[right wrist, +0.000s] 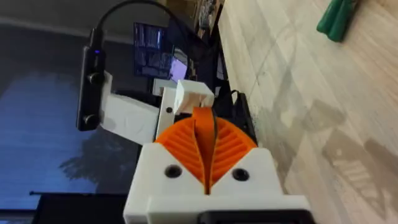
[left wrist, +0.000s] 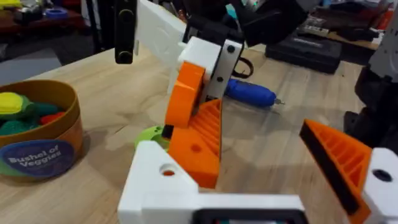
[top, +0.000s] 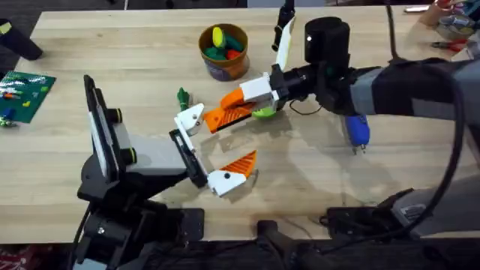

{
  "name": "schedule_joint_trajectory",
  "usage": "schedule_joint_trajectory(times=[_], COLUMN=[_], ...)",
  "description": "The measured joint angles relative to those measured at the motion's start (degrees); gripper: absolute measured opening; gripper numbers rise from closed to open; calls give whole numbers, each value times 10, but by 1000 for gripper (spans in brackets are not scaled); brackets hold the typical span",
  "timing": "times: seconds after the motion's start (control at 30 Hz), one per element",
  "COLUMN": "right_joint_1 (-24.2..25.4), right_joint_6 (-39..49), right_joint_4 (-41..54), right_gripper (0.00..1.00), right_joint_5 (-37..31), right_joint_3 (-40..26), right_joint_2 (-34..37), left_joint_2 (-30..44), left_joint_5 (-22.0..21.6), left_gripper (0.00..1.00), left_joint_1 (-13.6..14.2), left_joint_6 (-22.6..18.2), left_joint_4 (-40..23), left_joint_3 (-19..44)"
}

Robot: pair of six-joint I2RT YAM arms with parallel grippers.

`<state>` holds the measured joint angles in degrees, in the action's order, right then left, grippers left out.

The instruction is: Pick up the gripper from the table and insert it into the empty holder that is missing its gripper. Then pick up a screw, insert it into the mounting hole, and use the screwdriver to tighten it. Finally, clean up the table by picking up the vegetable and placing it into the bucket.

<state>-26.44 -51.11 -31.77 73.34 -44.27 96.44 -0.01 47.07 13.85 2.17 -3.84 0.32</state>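
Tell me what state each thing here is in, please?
gripper, clamped in the right claw, beside the holder.
right claw, shut on the gripper.
left claw, open.
screwdriver, lying on the table.
vegetable, on the table, outside the bucket.
bucket, upright, toy pieces inside.

The table (top: 135,82), light wooden planks, carries the bucket (top: 223,51) upper centre, the vegetable (top: 182,97) (dark green) nearby, the screwdriver (top: 357,130) right.
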Motion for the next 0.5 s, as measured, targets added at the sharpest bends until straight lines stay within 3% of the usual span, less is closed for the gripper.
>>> schedule_joint_trajectory(times=[0.5], right_joint_1=[-11], right_joint_6=[-68], right_joint_4=[-125], right_gripper=[22], right_joint_5=[11], right_joint_3=[-1], right_joint_2=[16], left_joint_2=[0], left_joint_5=[-6], left_gripper=[984], left_joint_1=[-2], left_joint_6=[-7], left_joint_4=[4], left_joint_3=[0])
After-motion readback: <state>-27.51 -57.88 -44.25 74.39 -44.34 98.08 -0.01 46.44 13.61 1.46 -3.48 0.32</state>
